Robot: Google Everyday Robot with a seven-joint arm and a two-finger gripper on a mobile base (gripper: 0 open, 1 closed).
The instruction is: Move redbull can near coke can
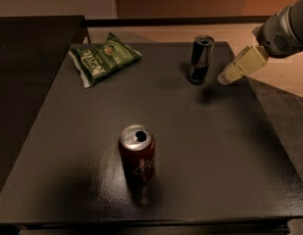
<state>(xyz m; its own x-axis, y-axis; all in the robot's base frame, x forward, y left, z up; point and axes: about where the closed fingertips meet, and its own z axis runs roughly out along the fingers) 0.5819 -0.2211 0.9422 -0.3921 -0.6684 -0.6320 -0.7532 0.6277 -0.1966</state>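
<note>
**Camera view.** You look down on a dark desk (67, 146) from its near edge.

- **Redbull can:** The redbull can (200, 60) stands upright near the far edge, right of centre.
- **Coke can:** The coke can (138, 153) stands upright in the near half, left of centre, with its silver top facing you. It is well apart from the redbull can.
- **Snack bag:** A green snack bag (104, 58) lies flat towards the far left corner.
- **Claw:** Your claw (228, 75) hangs just to the right of the redbull can, close to it but not touching. It slants down and leftward from the grey arm (283, 31), which enters at the upper right. Its shadow falls on the desk beneath it. Only its pale cream flank faces you, so you cannot tell whether the claw is apart or together.

Both cans stand free on the desk.
</note>
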